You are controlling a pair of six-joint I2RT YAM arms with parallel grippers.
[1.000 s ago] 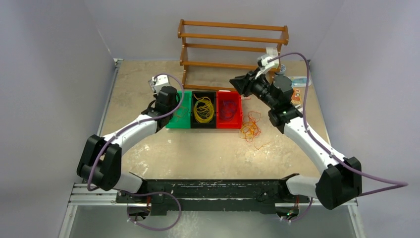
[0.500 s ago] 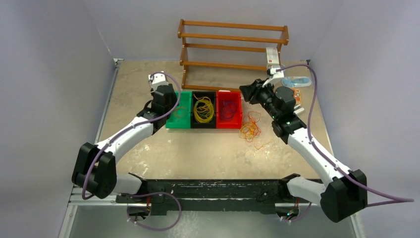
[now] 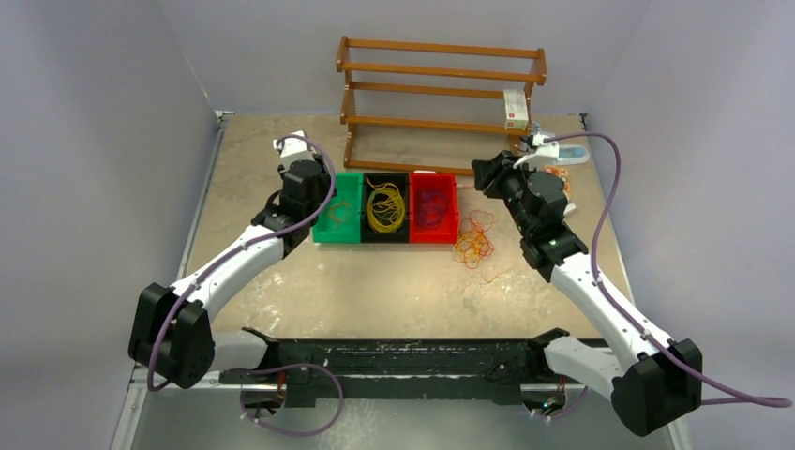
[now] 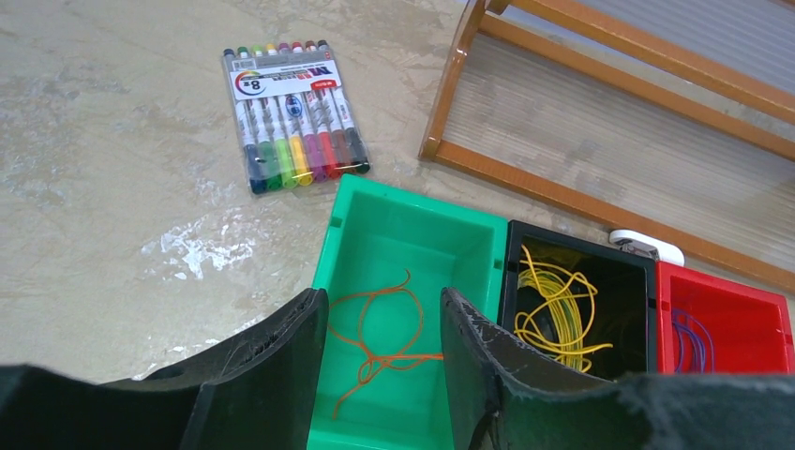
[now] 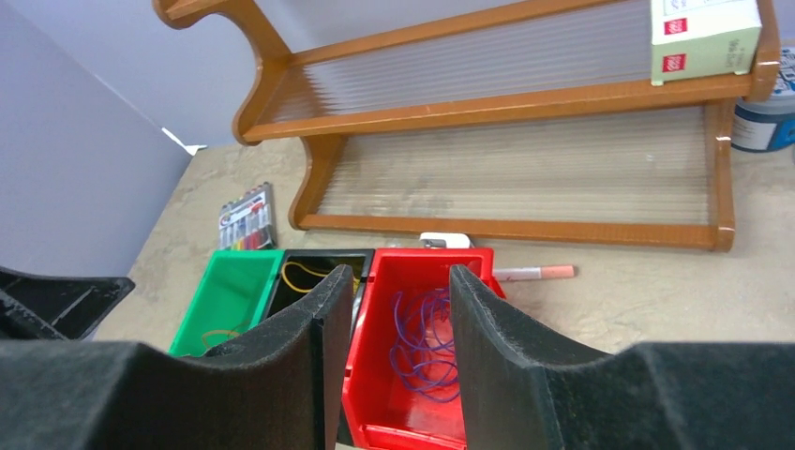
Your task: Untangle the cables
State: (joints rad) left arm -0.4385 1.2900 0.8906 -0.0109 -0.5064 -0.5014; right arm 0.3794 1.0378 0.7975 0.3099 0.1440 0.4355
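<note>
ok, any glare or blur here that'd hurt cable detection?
Left wrist: glare patch on the table beside the green bin, orange cable inside crisp. Right wrist: no glare, purple cables in the red bin sharp. Top external: even light, loose cables tiny, strands barely resolved.

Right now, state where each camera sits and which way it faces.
Top external: above, behind the bases, looking down on the beige table; both white arms show, flanking the green plastic bin and red plastic bin.
Left wrist: on the left arm, looking down into that bin at thin orange cables; open left gripper frames it.
Right wrist: on the right arm, facing the brown wooden rack over thin purple cables; open right gripper shows.
Shared: both wrist views show bins and rack.
</note>
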